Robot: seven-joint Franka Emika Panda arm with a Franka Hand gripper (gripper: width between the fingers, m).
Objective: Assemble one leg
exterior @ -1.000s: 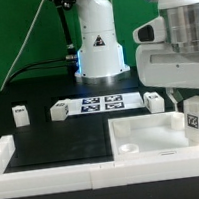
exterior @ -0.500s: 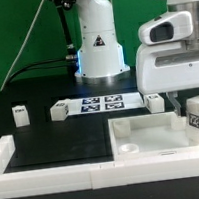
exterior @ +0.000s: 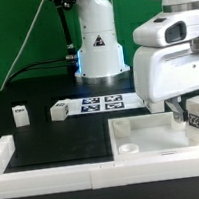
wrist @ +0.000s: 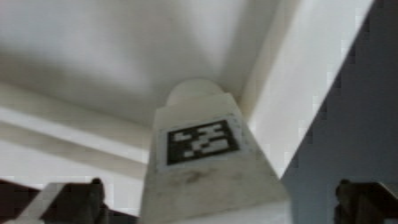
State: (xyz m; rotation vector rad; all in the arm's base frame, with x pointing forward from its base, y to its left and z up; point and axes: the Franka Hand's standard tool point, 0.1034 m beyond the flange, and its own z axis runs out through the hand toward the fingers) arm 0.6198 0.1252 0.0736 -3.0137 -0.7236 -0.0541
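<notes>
A small white leg [exterior: 198,114] with a black-and-white tag stands upright on the near right corner of the large white panel [exterior: 143,138]. My gripper [exterior: 177,106] hangs right beside it, its white body filling the exterior view's right. In the wrist view the leg [wrist: 210,150] rises between my two dark fingertips [wrist: 71,202], with a gap on each side. The gripper [wrist: 217,208] is open and holds nothing.
Two more legs [exterior: 20,114] [exterior: 59,111] stand on the black table at the exterior view's left. The marker board [exterior: 100,103] lies in front of the arm's base [exterior: 96,49]. White border rails [exterior: 57,179] run along the front and left.
The gripper has turned in place. It now covers the leg that stood behind the panel. The leg on the panel has not moved.
</notes>
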